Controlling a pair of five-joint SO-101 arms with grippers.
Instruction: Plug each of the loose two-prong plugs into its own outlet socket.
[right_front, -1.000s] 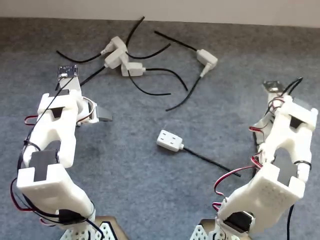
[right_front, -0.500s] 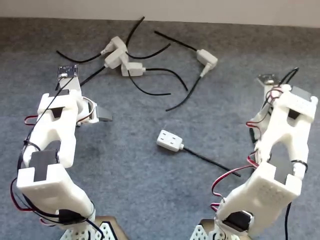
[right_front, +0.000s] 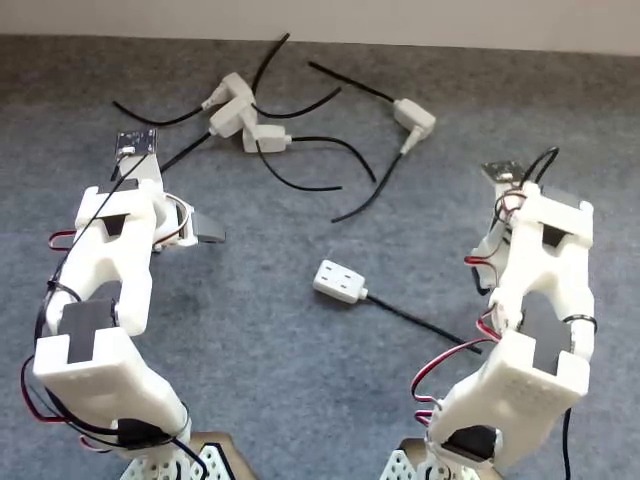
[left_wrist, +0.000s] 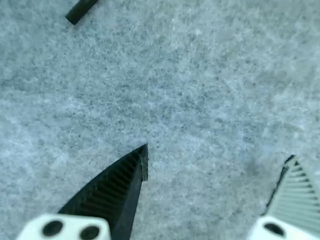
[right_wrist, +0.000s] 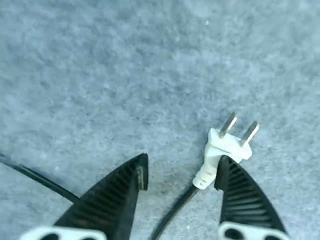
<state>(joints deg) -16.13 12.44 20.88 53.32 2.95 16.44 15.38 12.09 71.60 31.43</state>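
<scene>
My left end effector (left_wrist: 217, 160) hasn't budged: it hangs left of the outlet block (right_front: 337, 281), fingers spread wide over bare bench (left_wrist: 200, 75), gripping nothing. Beyond the block a cluster of outlet blocks (right_front: 240, 118) and a lone one (right_front: 415, 118) lie with plugs already in them. The right arm (right_front: 540, 260) has swung in toward the block from its right, and its end effector (right_wrist: 182, 162), partly open and empty, now straddles a two-prong plug (right_wrist: 229, 142) just beside one finger. I judge a grasp comes next
</scene>
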